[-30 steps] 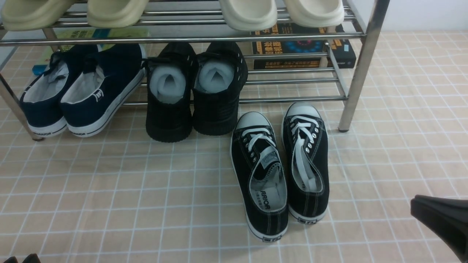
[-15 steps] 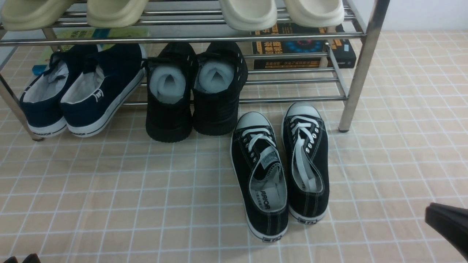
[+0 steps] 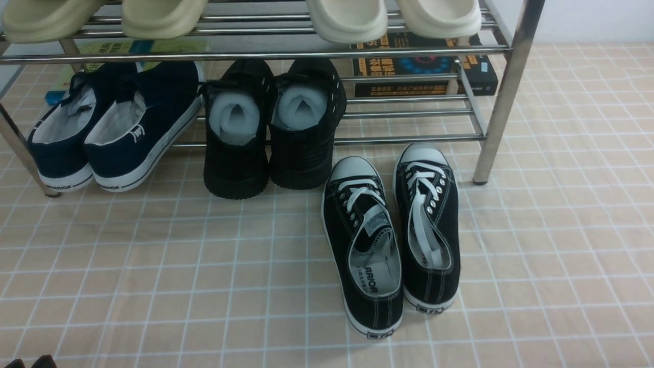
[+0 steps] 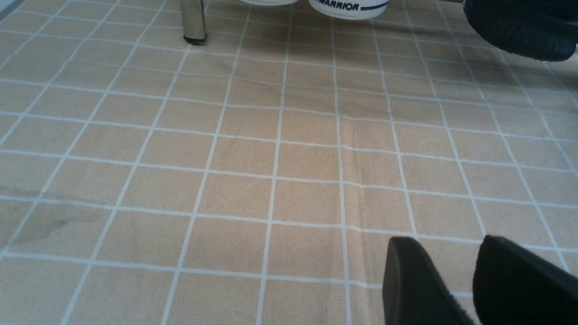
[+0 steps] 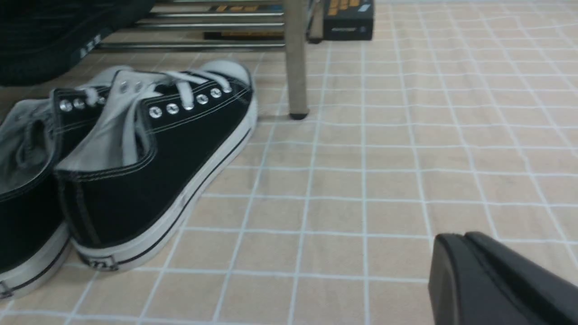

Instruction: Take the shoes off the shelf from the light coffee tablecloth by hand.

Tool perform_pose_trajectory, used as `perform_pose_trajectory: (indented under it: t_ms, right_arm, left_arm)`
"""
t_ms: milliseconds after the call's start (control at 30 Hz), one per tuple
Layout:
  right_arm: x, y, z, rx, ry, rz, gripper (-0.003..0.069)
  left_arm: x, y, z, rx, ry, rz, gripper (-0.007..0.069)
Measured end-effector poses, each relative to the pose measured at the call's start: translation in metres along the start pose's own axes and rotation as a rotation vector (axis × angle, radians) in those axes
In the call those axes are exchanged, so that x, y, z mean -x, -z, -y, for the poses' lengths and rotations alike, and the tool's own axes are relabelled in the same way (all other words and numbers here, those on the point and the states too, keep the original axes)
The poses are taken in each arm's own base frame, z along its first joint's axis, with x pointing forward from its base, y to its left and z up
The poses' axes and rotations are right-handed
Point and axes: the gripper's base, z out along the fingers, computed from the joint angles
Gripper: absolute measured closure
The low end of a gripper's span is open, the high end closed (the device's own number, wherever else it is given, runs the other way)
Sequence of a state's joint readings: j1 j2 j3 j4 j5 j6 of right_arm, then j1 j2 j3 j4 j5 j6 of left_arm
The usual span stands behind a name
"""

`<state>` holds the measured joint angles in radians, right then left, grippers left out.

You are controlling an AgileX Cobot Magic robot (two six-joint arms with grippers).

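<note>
1. A light coffee tablecloth [image 3: 153, 266] printed with thin white grid lines covers the whole surface.
2. The chrome shelf [image 3: 503, 92] stands at the far side, with pale slippers [image 3: 347, 20] on its upper bars.
3. On the lower tier sit navy sneakers [image 3: 117, 122] and black shoes stuffed with white foam [image 3: 271, 128]; books [image 3: 424, 66] lie behind.
4. The shoes [image 3: 391, 235], black canvas with white laces, lie side by side on the cloth just in front of the shelf, toes toward it, off the bars.
5. The right hand [image 5: 469, 257] hangs low above bare cloth, apart from the pair, its fingers pressed together and holding nothing.
6. The left hand [image 4: 456, 271] hovers over cloth, a narrow gap between its fingers, empty.
</note>
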<state>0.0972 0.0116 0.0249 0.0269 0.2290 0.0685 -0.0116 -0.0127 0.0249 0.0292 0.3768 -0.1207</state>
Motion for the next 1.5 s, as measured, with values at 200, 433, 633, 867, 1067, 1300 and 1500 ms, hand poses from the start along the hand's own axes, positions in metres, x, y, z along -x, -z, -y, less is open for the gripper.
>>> perform_pose_trajectory:
  t_ms: [200, 433, 633, 867, 1067, 1300, 1500]
  right_arm:
    - [-0.0061, 0.0018, 0.0047, -0.078, 0.021, -0.055, 0.0628]
    - [-0.0095, 0.0030, 0.0050, -0.083, 0.022, -0.115, 0.0615]
    - [-0.0097, 0.0031, 0.0047, -0.079, 0.023, -0.120, 0.0614]
    - [-0.0099, 0.0031, 0.0028, -0.043, 0.031, -0.124, 0.0607]
    - [-0.0099, 0.0031, 0.0028, -0.043, 0.031, -0.124, 0.0599]
    - [-0.0099, 0.0031, 0.0028, -0.043, 0.031, -0.124, 0.0590]
    - [-0.0099, 0.0031, 0.0028, -0.043, 0.031, -0.124, 0.0582]
  left_arm:
    - [0.0000, 0.0000, 0.0000, 0.000, 0.000, 0.000, 0.0384]
    - [0.0000, 0.0000, 0.0000, 0.000, 0.000, 0.000, 0.0384]
    - [0.0000, 0.0000, 0.0000, 0.000, 0.000, 0.000, 0.0384]
    - [0.0000, 0.0000, 0.0000, 0.000, 0.000, 0.000, 0.0384]
    - [0.0000, 0.0000, 0.0000, 0.000, 0.000, 0.000, 0.0384]
    - [0.0000, 0.0000, 0.0000, 0.000, 0.000, 0.000, 0.0384]
    - [0.0000, 0.0000, 0.0000, 0.000, 0.000, 0.000, 0.0384]
